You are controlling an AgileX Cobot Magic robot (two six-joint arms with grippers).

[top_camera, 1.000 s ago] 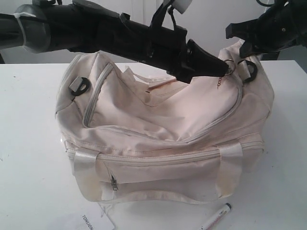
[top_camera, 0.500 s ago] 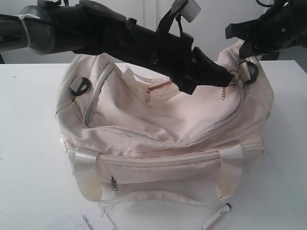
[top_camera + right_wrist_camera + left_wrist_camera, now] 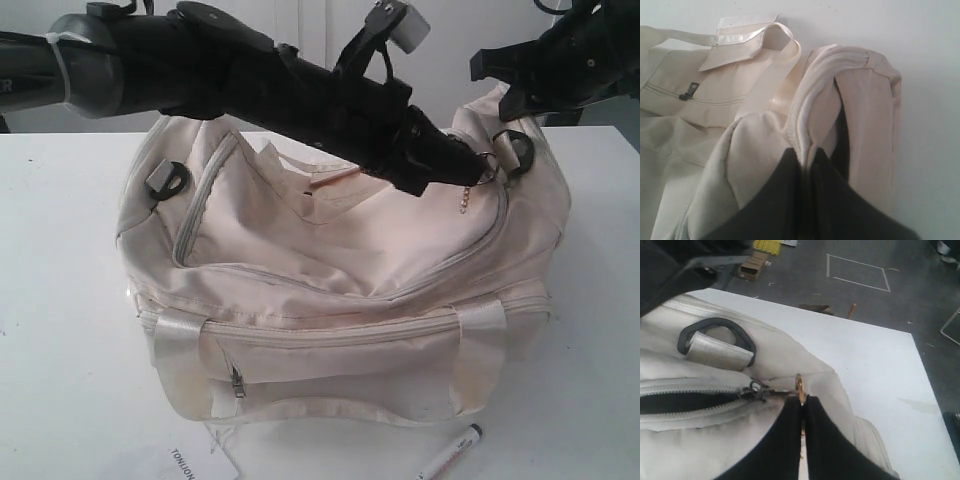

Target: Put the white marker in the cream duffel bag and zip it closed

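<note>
On the cream duffel bag (image 3: 330, 250) right gripper (image 3: 807, 152) is clamped, left gripper (image 3: 802, 401) on keyring (image 3: 799, 385) (card on the table (image 3: 190, 465) reads "TONJON").

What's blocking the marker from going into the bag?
The marker lies on the table in front of the bag. Its flap lies down, the zip showing only a dark slit. Left gripper is shut on the keyring, right gripper on the bag's end: neither is free.

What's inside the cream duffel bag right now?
Through the bag's zip gap only dark lining shows; fabric covers the rest. The white marker lies outside, on the table.
</note>
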